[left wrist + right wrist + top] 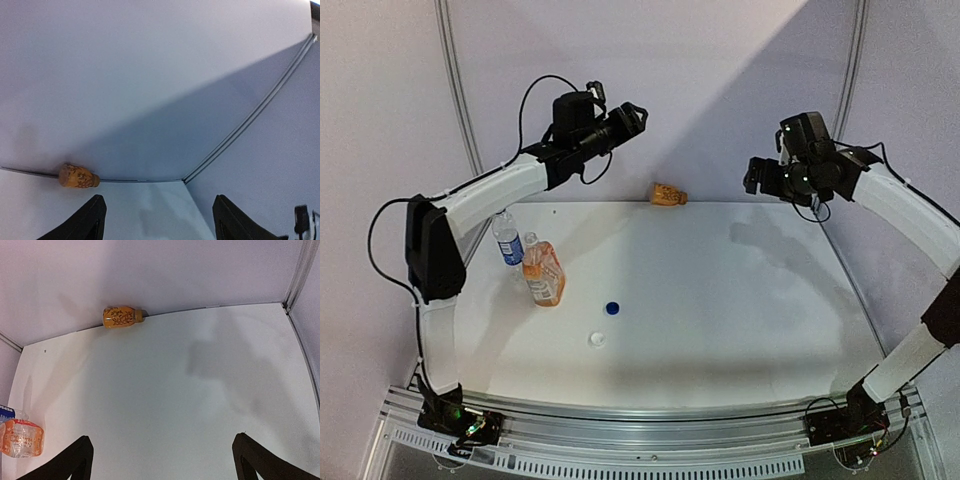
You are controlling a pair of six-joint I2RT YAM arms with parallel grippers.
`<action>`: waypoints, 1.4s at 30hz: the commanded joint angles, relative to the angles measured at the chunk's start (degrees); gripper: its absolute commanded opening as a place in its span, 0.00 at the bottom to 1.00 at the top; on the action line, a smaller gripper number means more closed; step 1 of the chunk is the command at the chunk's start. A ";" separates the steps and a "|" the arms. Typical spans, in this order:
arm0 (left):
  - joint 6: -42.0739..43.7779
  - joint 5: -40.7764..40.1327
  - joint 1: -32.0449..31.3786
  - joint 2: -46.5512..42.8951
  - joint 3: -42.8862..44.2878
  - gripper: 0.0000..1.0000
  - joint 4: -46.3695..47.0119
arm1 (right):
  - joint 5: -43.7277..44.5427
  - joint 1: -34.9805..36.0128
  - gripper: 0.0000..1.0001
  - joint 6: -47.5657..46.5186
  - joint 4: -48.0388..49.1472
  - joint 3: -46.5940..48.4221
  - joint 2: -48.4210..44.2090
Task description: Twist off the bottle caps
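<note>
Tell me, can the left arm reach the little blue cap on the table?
Probably yes. The blue cap lies uncovered on the table, and the left gripper hangs open and empty up high. The orange bottle stands to one side, not in the way.

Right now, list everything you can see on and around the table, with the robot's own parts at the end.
slim clear plastic water bottle: one, clear with a blue label, upright, table's left side
flat-sided orange bottle: one, orange, upright beside the water bottle, nearer the arms
small round dark blue plastic cap: one, dark blue, loose on the table, right of the orange bottle
small round white plastic cap: one, white, loose, nearer the arms than the blue one
small orange patterned jar: one, orange, on its side at the far edge
table: one, white
left gripper: one, black, raised, open, empty
right gripper: one, black, raised, open, empty
</note>
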 commanded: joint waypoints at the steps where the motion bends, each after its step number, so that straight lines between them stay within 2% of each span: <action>1: 12.85 -5.78 -2.43 -8.52 -7.82 0.76 -9.31 | -2.97 -0.01 0.99 -1.86 -2.13 5.90 4.72; 11: 20.60 -16.80 -7.87 -31.63 -29.97 0.76 -13.32 | -9.43 -0.07 0.99 -3.14 0.00 3.37 0.02; 19: 17.83 -24.10 -9.31 -47.98 -45.11 0.76 -17.82 | -11.01 -0.03 0.99 -0.10 8.93 -11.06 -15.72; 25: 15.61 -27.28 -9.50 -55.03 -50.10 0.76 -22.47 | -9.59 -0.06 0.99 4.62 8.95 -17.31 -23.55; 30: 13.62 -28.90 -9.68 -58.98 -52.70 0.76 -24.76 | -9.48 0.00 0.99 4.48 9.16 -19.78 -27.64; 42: 12.80 -29.72 -9.86 -61.15 -54.25 0.76 -26.65 | -10.16 0.00 0.99 6.68 9.80 -22.17 -28.53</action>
